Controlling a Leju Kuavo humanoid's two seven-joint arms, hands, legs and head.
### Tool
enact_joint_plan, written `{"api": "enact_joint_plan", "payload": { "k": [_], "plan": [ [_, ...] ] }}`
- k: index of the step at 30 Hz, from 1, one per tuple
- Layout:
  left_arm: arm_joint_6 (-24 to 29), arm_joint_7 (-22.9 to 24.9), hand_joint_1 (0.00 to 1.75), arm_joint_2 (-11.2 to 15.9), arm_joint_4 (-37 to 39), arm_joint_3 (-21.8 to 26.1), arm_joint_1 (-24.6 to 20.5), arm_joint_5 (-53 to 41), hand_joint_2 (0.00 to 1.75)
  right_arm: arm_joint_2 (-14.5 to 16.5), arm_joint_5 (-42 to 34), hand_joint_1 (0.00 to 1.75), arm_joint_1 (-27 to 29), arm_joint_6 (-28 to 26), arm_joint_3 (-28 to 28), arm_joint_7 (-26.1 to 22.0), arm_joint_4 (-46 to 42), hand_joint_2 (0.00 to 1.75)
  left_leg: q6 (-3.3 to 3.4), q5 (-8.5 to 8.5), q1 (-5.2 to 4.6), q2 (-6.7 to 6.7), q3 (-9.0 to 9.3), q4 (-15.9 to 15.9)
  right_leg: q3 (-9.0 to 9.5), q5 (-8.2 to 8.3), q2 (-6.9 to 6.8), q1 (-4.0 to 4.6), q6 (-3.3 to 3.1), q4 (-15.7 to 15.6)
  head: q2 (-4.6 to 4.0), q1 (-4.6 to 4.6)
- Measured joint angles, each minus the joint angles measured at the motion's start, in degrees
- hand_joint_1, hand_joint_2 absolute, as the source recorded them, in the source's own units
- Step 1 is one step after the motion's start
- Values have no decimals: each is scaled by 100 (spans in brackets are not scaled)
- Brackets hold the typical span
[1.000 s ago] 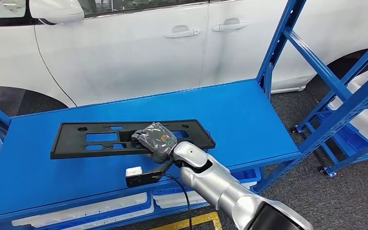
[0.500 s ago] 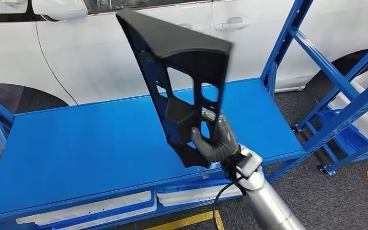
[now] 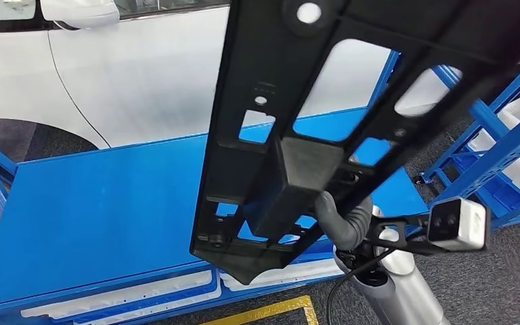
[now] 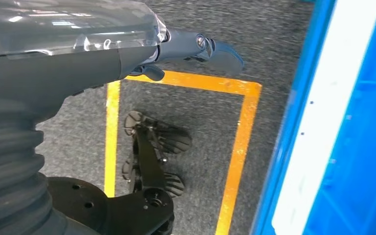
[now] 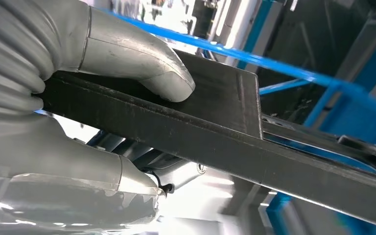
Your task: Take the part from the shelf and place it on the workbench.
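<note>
Two wrist views added detail the head view lacked. In the head view the black part [image 3: 352, 101] was seen raised close to the camera above the blue counter [image 3: 108, 203], gripped near its lower end by the right hand [image 3: 344, 218]. The thumb [image 5: 142, 63] pressed flat on the part's edge was seen from the right wrist. The left hand [image 4: 196, 46] was seen from the left wrist, holding nothing, fingers extended over grey floor [image 4: 200, 127] with yellow line marking [image 4: 240, 142]. No legible writing was found.
</note>
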Motion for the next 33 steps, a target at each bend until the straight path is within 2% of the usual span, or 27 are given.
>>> {"api": "enact_joint_plan", "payload": {
  "k": [1, 2, 4, 5, 6, 7, 8, 10, 11, 12, 15, 16, 17, 19, 20, 21, 22, 23, 25, 26, 27, 30, 31, 32, 33],
  "plan": [
    [37, 56, 0, 1, 0, 20, -15, 4, 175, -69, -197, 175, -121, -49, 78, 68, 90, 175, -26, -94, 4, 2, -45, 104, -9, 20, -11, -10, -36, -18, 0, 0],
    [67, 98, 0, 1, 0, 38, -27, 5, 175, -138, -359, 175, -229, -98, 147, 106, 164, 175, -49, -259, 10, 3, -135, 323, -21, 41, -28, -20, -68, -37, 0, 0],
    [103, 147, 0, 4, 0, 57, -32, 4, 175, -256, -544, 175, -372, -156, 248, 126, 274, 175, -81, -689, 20, 5, -430, 1058, -66, 75, -57, -12, -106, -38, 0, 0],
    [123, 164, 0, 5, 0, 60, -29, 5, 175, -312, -593, 175, -405, -187, 293, 130, 323, 175, -92, -841, 23, 6, -563, 1405, -96, 93, -67, -5, -113, -33, 0, 0],
    [141, 182, 0, 7, 0, 62, -27, 5, 175, -368, -639, 175, -422, -225, 335, 130, 364, 175, -96, -889, 24, 6, -617, 1590, -127, 113, -73, 1, -113, -26, 0, 0],
    [160, 206, 0, 8, 0, 63, -25, 6, 175, -431, -703, 175, -429, -275, 373, 122, 401, 175, -91, -823, 23, 6, -561, 1541, -157, 132, -75, 4, -107, -15, 0, 0],
    [178, 235, 0, 10, 0, 64, -24, 6, 175, -508, -784, 175, -428, -323, 405, 92, 434, 175, -77, -668, 23, 6, -394, 1265, -184, 150, -76, 6, -96, -2, 0, 0],
    [209, 293, 0, 14, 0, 64, -24, 3, 175, -699, -937, 175, -415, -366, 438, -48, 494, 175, -32, -349, 10, 4, 62, 445, -228, 186, -76, 17, -56, 31, 0, 0],
    [219, 324, 0, 15, 0, 64, -23, -2, 175, -798, -974, 175, -390, -358, 446, -155, 520, 175, -5, -262, -3, 0, 208, 159, -243, 208, -76, 22, -25, 40, 0, 0],
    [225, 360, 0, 17, 0, 64, -20, -7, 175, -892, -975, 175, -338, -326, 451, -285, 539, 175, 25, -225, -21, -4, 273, 10, -253, 234, -76, 25, 11, 43, 0, 1],
    [208, 483, 0, 31, 0, 67, 9, 3, 175, -1142, -768, 175, 32, -11, 456, -799, 556, 175, 131, -133, -32, -5, 239, -40, -256, 292, -75, 15, 123, 17, 0, 1],
    [193, 508, 0, 33, 0, 72, 18, 20, 175, -1208, -651, 175, 198, 188, 444, -962, 561, 175, 176, -82, -21, 3, 216, -58, -288, 206, -68, 8, 156, 74, 0, 1],
    [181, 519, 0, 34, 0, 81, 26, 37, 175, -1253, -526, 175, 365, 432, 419, -1087, 570, 175, 217, -26, -9, 13, 180, -75, -359, 25, -59, 2, 188, 241, 0, 1],
    [163, 524, 0, 36, 0, 102, 41, 61, 175, -1294, -336, 175, 695, 867, 325, -1193, 599, 175, 269, 63, -14, 30, 71, -75, -597, -511, -46, -20, 244, 916, 0, 1],
    [159, 523, 0, 37, 0, 111, 54, 63, 175, -1298, -260, 175, 859, 1027, 261, -1207, 616, 175, 275, 100, -20, 35, 11, -67, -702, -718, -45, -29, 267, 1296, 0, 0],
    [157, 522, 0, 38, 0, 121, 69, 62, 175, -1298, -188, 175, 1021, 1143, 188, -1213, 633, 175, 273, 133, -25, 37, -47, -57, -741, -815, -45, -37, 284, 1557, 0, 0],
    [155, 523, 0, 38, 0, 131, 85, 54, 175, -1297, -115, 175, 1173, 1251, 107, -1216, 647, 175, 267, 162, -27, 37, -106, -41, -672, -795, -46, -43, 293, 1610, 0, 0],
    [153, 529, 0, 38, 0, 141, 99, 38, 175, -1295, -45, 175, 1306, 1359, 24, -1217, 657, 175, 256, 186, -27, 37, -162, -19, -490, -692, -47, -48, 294, 1439, 0, 0],
    [151, 556, 0, 38, 0, 152, 112, 3, 175, -1289, 49, 175, 1500, 1540, -134, -1217, 665, 175, 223, 222, -33, 34, -261, 38, 92, -496, -48, -51, 264, 646, 0, 0],
    [151, 570, 0, 38, 0, 153, 113, -12, 175, -1286, 71, 175, 1569, 1597, -202, -1218, 663, 175, 199, 238, -39, 32, -290, 61, 307, -445, -43, -37, 228, 323, 0, 0],
    [151, 580, 0, 38, 0, 154, 113, -18, 175, -1284, 80, 175, 1630, 1630, -259, -1220, 659, 175, 171, 256, -46, 30, -306, 76, 435, -436, -39, -22, 185, 114, 0, 1],
    [152, 592, 0, 40, 0, 156, 119, -27, 175, -1278, 86, 175, 1762, 1678, -392, -1230, 649, 175, 58, 319, -55, 24, -339, 77, 405, -375, -37, -6, 44, 23, 0, 1],
    [152, 595, 0, 41, 0, 158, 124, -28, 175, -1272, 87, 175, 1786, 1686, -422, -1231, 646, 175, 23, 254, -54, 23, -380, 123, 365, -329, -42, -16, -3, 5, 0, 0],
    [152, 600, 0, 42, 0, 160, 130, -33, 175, -1264, 87, 175, 1809, 1689, -443, -1232, 643, 175, -3, 99, -52, 22, -443, 254, 316, -275, -49, -29, -48, -13, 0, 0],
    [154, 617, 0, 43, 0, 162, 131, -43, 175, -1257, 86, 175, 1831, 1689, -462, -1233, 639, 175, -23, -149, -42, 21, -533, 507, 259, -220, -56, -32, -81, -21, 0, 0]
  ]
}}
